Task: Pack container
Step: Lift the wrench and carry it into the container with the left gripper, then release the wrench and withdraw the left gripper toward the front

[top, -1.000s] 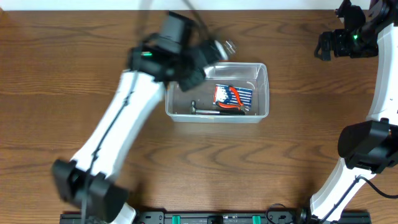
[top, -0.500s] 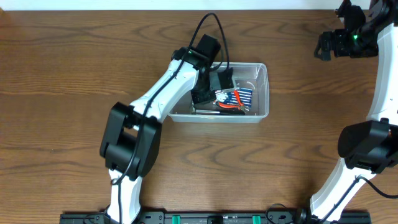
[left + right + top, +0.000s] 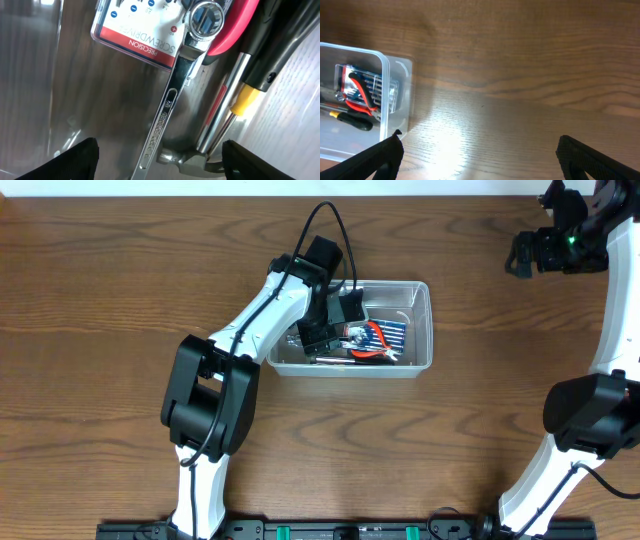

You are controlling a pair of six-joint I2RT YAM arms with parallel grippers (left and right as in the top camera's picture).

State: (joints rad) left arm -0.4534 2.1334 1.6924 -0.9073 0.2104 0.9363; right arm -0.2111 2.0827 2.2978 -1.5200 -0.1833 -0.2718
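The container sits on the worktop just toward 12 o'clock from the centre, in the same spot as in both earlier pictures. A second ago the left arm was a blur sweeping over the container's 11 o'clock corner. Half a second ago it had reached inside, and now the left claw has moved lower within the bin.

In the left wrist view the left claw is released: its fingers stand wide apart with nothing gripped. Between them a combination wrench lies flat on the container floor. Its ring end rests at the edge of a precision screwdriver pack and touches the red-handled pliers. A screwdriver with a black handle and yellow collar lies at the wrench's 3 o'clock side. Its shaft runs down toward a chromed metal piece at 6 o'clock that I cannot identify.

The right claw hangs over the worktop at 2 o'clock, well apart from the container, and has not shifted across the three overhead pictures. In its wrist view the right claw is spread open over bare wood, the container corner lying at 9 o'clock.
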